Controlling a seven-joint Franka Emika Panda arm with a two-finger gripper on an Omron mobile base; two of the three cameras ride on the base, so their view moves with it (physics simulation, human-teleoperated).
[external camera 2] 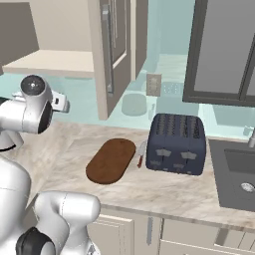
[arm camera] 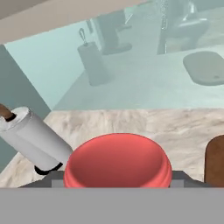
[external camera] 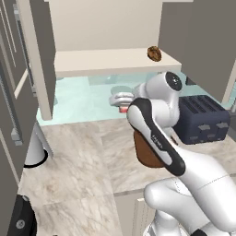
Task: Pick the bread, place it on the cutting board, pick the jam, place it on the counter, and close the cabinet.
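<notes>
Up close, round glossy red jam (arm camera: 118,161) lid.

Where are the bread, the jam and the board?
bread (external camera: 154,53), left base view, middle of the lump on the cabinet shelf.
jam (arm camera: 118,161), hand view, top of the red lid.
board (external camera 2: 111,160), right base view, centre of the slab.

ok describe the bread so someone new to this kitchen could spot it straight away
Look up at the open wall cabinet above the counter. On its cream shelf, near the right end, sits the bread, a small roundish lump. It is mottled brown with golden flecks, far smaller than the flat dark cutting board down by the navy toaster.
</notes>
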